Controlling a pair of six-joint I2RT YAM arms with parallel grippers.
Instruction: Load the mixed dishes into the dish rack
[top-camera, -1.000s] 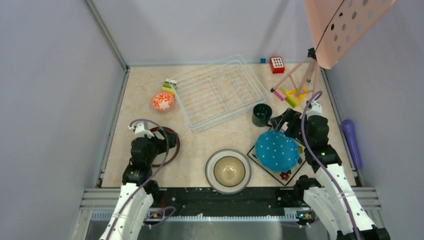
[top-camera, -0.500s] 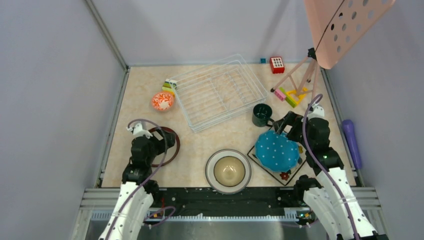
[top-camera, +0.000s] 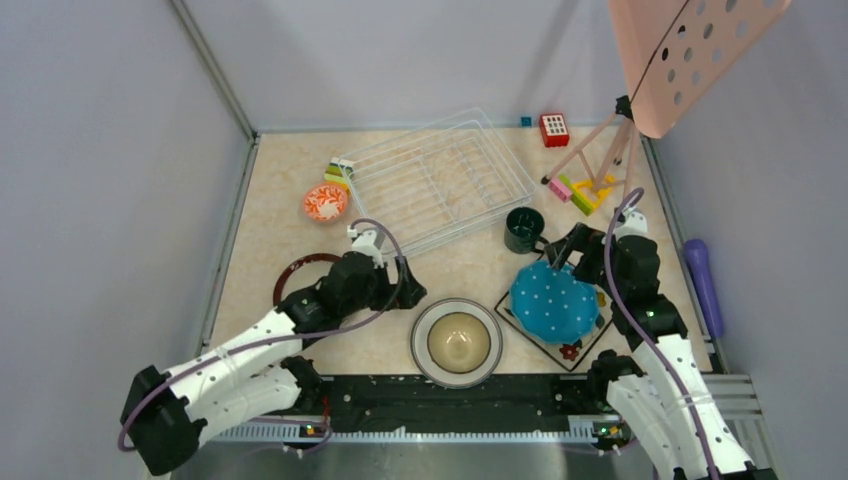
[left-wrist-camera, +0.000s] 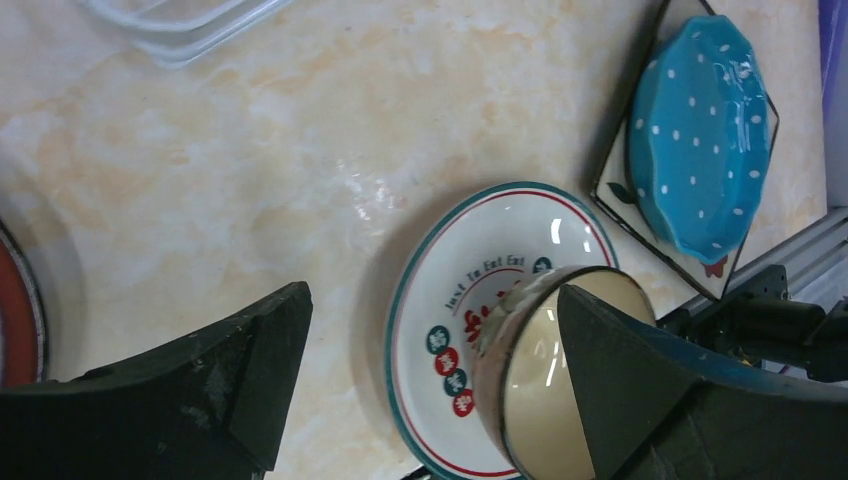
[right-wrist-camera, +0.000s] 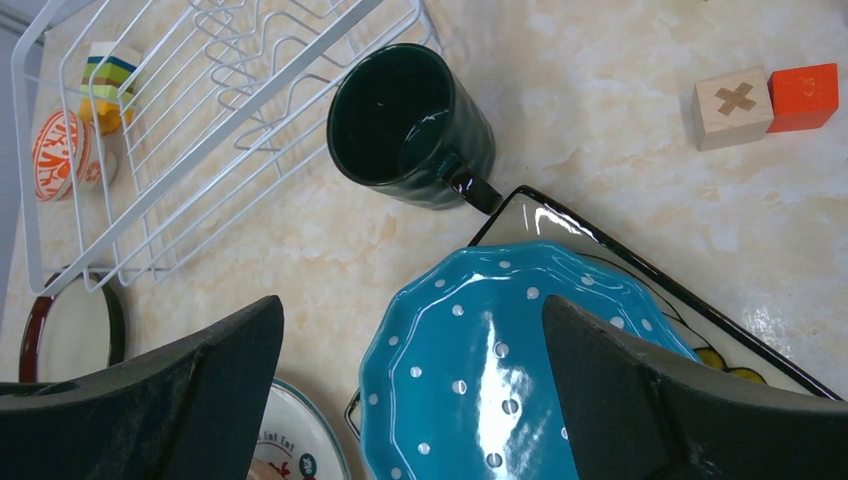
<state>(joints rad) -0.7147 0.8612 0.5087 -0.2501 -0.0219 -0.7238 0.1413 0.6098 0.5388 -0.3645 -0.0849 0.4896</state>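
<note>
Left claw (left-wrist-camera: 430, 340) is hovering, jaws wide apart, just beside the brown bowl (top-camera: 459, 342) sitting on the white plate (top-camera: 422, 322); right claw (right-wrist-camera: 410, 330), equally apart, is hanging over the blue dotted plate (top-camera: 553, 300). Dish rack (top-camera: 440, 180) is sitting empty, so next: lowering onto the bowl's rim and clamping

The bowl (top-camera: 459, 341) sits on a plate (top-camera: 420, 343), the mug (top-camera: 523, 229) just right of the dish rack (top-camera: 440, 185).

I am looking into a robotics test cell, not a domestic kitchen. Plain grey partition walls (top-camera: 110, 180) box in a marble-patterned table (top-camera: 270, 180) on the left, far and right sides. A bare aluminium rail (top-camera: 450, 432) runs along the near edge. A pink perforated board (top-camera: 690, 50) on a tripod (top-camera: 585, 147) stands at the far right.
</note>
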